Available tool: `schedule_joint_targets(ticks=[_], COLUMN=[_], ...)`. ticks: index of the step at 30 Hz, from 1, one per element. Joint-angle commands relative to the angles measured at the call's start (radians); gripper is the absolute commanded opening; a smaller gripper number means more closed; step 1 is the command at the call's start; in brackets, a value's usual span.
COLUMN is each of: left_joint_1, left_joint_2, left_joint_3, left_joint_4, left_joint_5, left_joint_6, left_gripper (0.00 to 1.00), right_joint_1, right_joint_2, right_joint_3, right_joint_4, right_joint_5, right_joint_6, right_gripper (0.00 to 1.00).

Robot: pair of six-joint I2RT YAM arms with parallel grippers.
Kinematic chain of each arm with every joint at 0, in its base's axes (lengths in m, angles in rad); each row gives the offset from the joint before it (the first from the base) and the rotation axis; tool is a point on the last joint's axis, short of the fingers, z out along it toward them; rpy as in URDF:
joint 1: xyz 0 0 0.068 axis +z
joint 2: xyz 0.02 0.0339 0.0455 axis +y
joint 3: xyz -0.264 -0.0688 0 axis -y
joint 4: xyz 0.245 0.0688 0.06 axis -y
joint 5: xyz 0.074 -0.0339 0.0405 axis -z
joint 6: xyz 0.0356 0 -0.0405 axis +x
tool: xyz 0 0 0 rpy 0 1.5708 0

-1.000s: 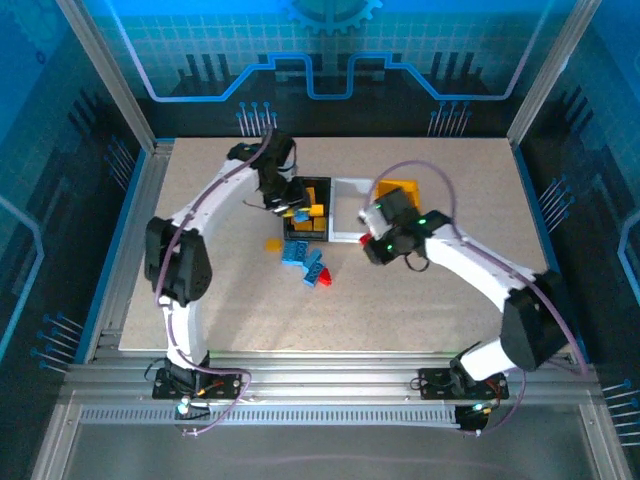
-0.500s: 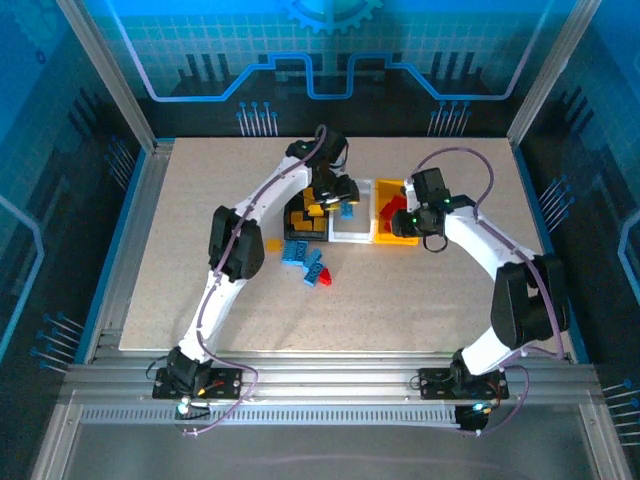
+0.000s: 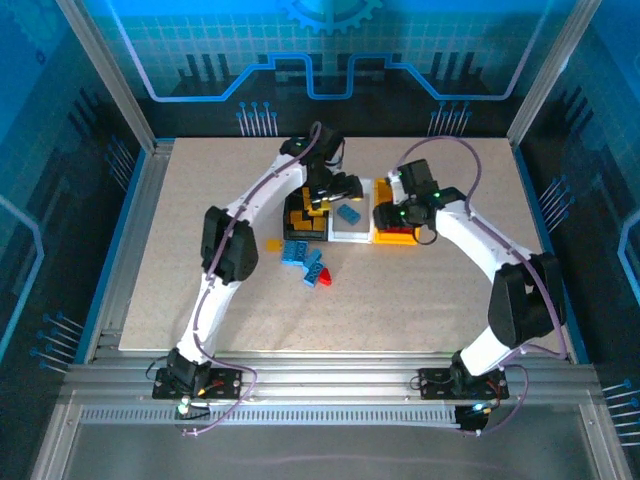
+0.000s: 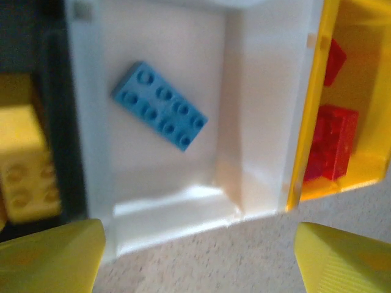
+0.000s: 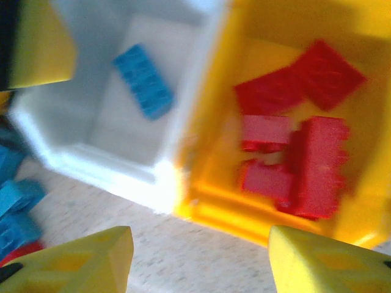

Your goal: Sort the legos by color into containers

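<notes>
While the surface carries loose legos just near of the black bin, both arms hang over the bins. Left pincer, released and empty, hovers over the white bin, where a blue brick lies. Right pincer, likewise released, hovers over the yellow bin with red bricks. The pile lies near-left of the left pincer, running far-left to near-right, so I judge that arm nearer.

Below me a blue brick lies flat, studs up, in the white bin; red bricks lie in the yellow bin, yellow bricks in the black bin.
</notes>
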Motion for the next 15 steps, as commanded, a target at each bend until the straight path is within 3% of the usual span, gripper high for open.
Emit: schedule_joint_targets(ticks=[1,5,9,15], left_joint_1=[0.015,0.069,0.137,0.196], left_joint_2=[-0.264,-0.499,-0.686,-0.821], left_joint_3=[-0.192,-0.557,-0.865,-1.09], left_joint_4=[-0.035,0.007,0.069,0.115], left_joint_5=[-0.068,-0.097,-0.073,-0.046], left_joint_6=[0.054,0.045,0.021,0.016], left_gripper=[0.84,0.86,0.87,0.88], right_joint_1=[0.141,0.276,0.359,0.398], right_joint_2=[-0.049,-0.024,0.075,0.237], right_joint_3=[-0.006,-0.076,-0.069,-0.007], right_joint_4=[-0.068,-0.015,0.021,0.039], right_joint_5=[-0.064,-0.146,-0.164,-0.135], right_joint_6=[-0.083,-0.126,-0.18,-0.201], right_gripper=[0.64,0.73,0.73,0.7])
